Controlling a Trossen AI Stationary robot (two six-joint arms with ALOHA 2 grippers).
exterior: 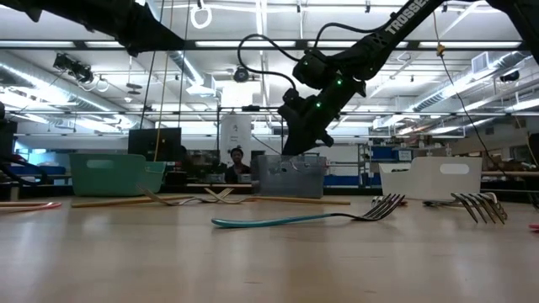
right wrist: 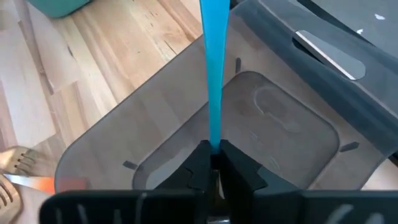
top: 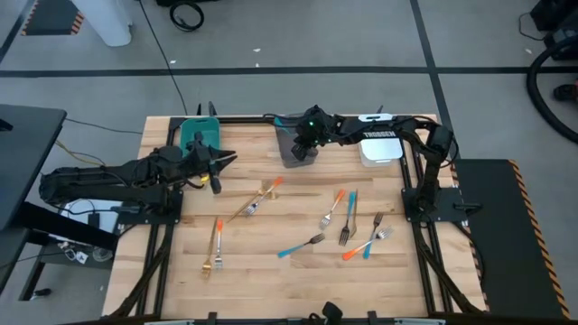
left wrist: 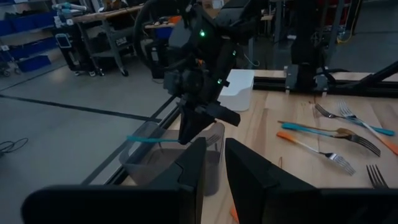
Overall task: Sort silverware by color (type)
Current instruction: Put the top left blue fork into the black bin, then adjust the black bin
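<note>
Nearest the low camera lies a slim blue-handled fork (exterior: 312,218), flat on the pale wood-plank table (top: 271,271), its silvery tines curving up at one end. Over the smooth grey plastic bin (right wrist: 267,124), a rounded rectangle with slotted handles, the right gripper (right wrist: 212,157) hangs with its dark fingers nearly together around the end of another bright blue fork handle (right wrist: 213,68), a flat glossy strip pointing out over the empty bin's rim. Whether the pads are truly pinching it or have just slackened is hard to say.

The left gripper (top: 219,161) sits beside the teal bin (top: 200,134), its two blocky fingers (left wrist: 193,171) a narrow gap apart; something orange shows at their base, though I can't tell whether it is held. A white bin (top: 377,149) stands past the grey one. Loose forks with orange, blue and golden-tan handles (top: 345,221) lie scattered over the middle and right of the table, some crossing each other.
</note>
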